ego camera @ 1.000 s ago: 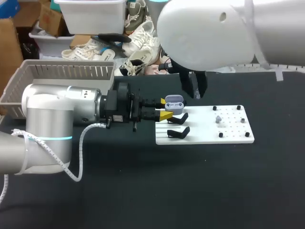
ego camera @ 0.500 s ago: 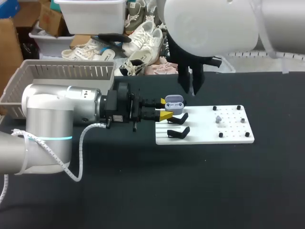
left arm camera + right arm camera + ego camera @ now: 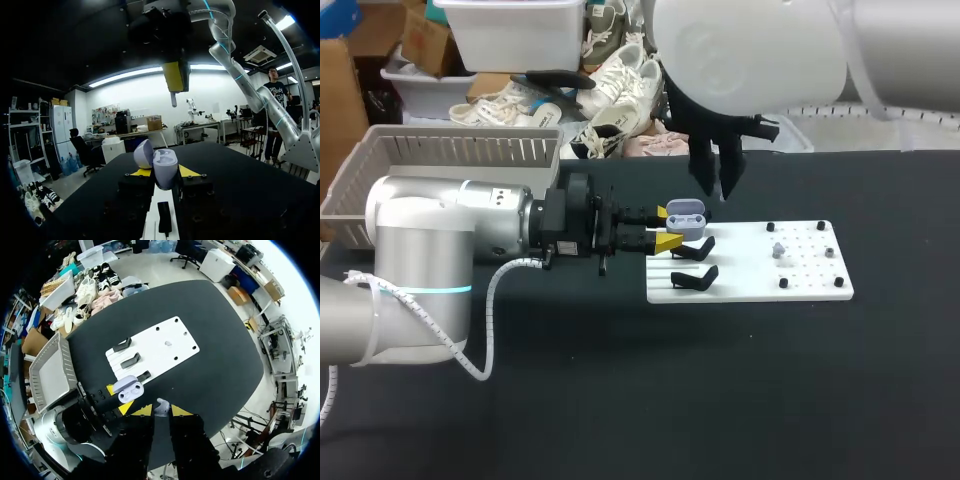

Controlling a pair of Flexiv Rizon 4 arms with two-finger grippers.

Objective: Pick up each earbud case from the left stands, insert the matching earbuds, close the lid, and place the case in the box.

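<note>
left end effector (image 3: 667, 227) grips the open case (image 3: 686, 217) toward the table's (image 3: 620, 400) far edge; right end effector (image 3: 161, 410), pinching an earbud (image 3: 161, 406) above it, should align with the socket, then descend straight.

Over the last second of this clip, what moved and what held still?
The right gripper, shut on an earbud, shifted a little toward the robot's left and slightly up or back. The left gripper stayed put, shut on the open earbud case. The stands did not move.
</note>
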